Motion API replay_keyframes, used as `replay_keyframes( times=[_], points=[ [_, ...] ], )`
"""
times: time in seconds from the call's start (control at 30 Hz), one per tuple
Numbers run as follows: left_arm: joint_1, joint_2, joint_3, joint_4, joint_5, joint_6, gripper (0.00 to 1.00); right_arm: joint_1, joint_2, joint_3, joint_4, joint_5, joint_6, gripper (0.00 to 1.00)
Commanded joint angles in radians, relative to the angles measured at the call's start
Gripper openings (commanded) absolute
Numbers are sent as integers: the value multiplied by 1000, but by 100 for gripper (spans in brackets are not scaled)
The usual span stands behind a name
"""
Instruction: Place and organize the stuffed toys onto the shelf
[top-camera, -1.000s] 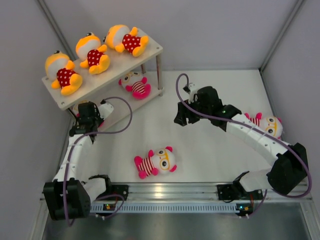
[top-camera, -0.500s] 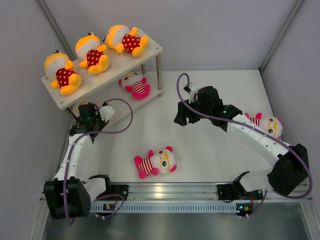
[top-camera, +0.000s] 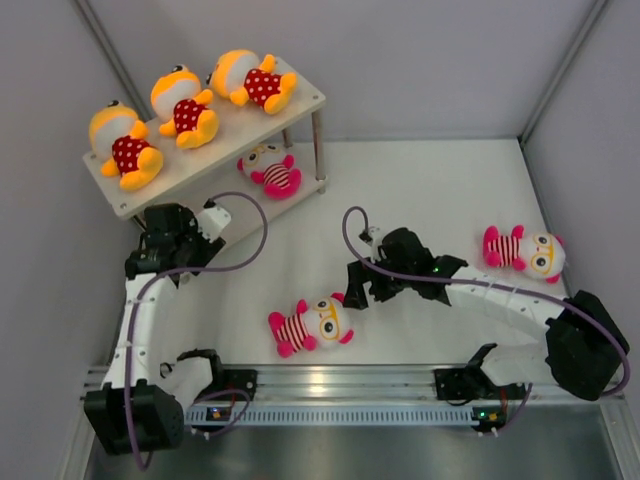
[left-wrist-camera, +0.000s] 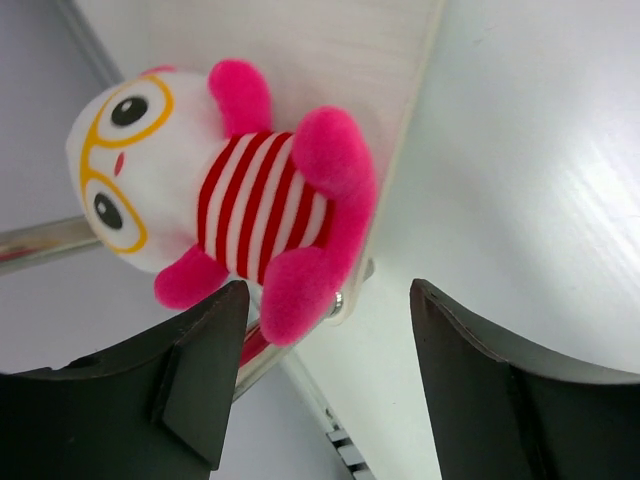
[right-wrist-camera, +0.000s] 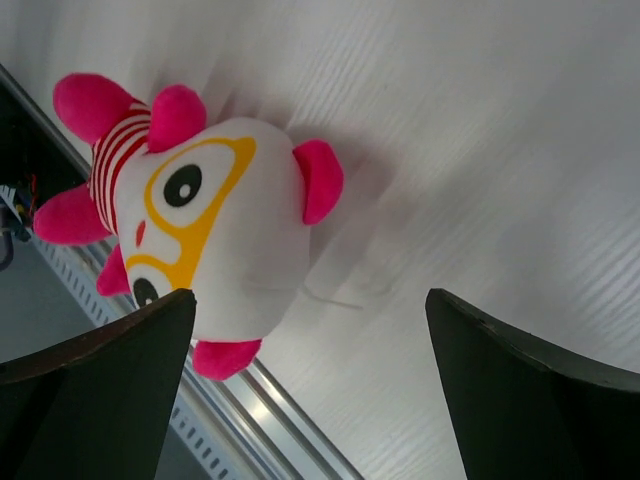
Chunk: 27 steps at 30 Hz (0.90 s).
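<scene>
The shelf (top-camera: 300, 100) stands at the back left with three orange stuffed toys (top-camera: 185, 105) in dotted shirts on its top board. One white-faced striped toy (top-camera: 268, 170) lies on the lower board. A second one (left-wrist-camera: 220, 200) lies at the lower board's (left-wrist-camera: 350, 60) edge, its feet hanging over. My left gripper (left-wrist-camera: 328, 290) is open just short of it, holding nothing. In the top view the left gripper (top-camera: 160, 232) sits at the shelf's front left. Another striped toy (top-camera: 312, 322) lies on the table near the front. My right gripper (top-camera: 352, 285) hovers open beside its head (right-wrist-camera: 200, 230).
A further striped toy (top-camera: 525, 250) lies on the table at the right, beside the right arm. Grey walls close in on the left, back and right. A metal rail (top-camera: 330, 385) runs along the near edge.
The left gripper opened, let go of the striped toy on the lower board and drew back a little. The right arm swung down toward the front toy and opened wider.
</scene>
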Motion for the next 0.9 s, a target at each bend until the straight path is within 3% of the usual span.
replay_keyframes(
  times=[0.0, 0.2, 0.33, 0.4, 0.43, 0.47, 0.5, 0.53, 0.67, 0.87],
  points=[
    [3, -46, 73, -125, 227, 47, 72, 57, 4, -56, 217, -51, 107, 100],
    [-7, -117, 90, -333, 481, 237, 71, 97, 123, -118, 425, -120, 168, 99],
    [-13, -163, 62, -436, 571, 368, 71, 108, 209, -134, 514, -173, 192, 98],
    [-19, -184, 42, -475, 616, 435, 70, 111, 244, -141, 577, -216, 211, 84],
    [-22, -195, 36, -485, 629, 478, 70, 111, 254, -138, 582, -223, 211, 55],
    [-23, -201, 31, -504, 647, 499, 67, 112, 260, -131, 580, -223, 203, 36],
    [-26, -203, 19, -511, 675, 519, 66, 111, 263, -114, 564, -223, 193, 10],
    [-30, -206, 13, -521, 693, 558, 65, 109, 258, -100, 544, -223, 177, 3],
    [-66, -216, -8, -655, 761, 766, 66, 80, 206, 28, 352, -284, -57, 0],
    [-175, -327, -64, -665, 776, 943, 70, -29, 223, 323, 43, -444, -301, 0]
  ],
)
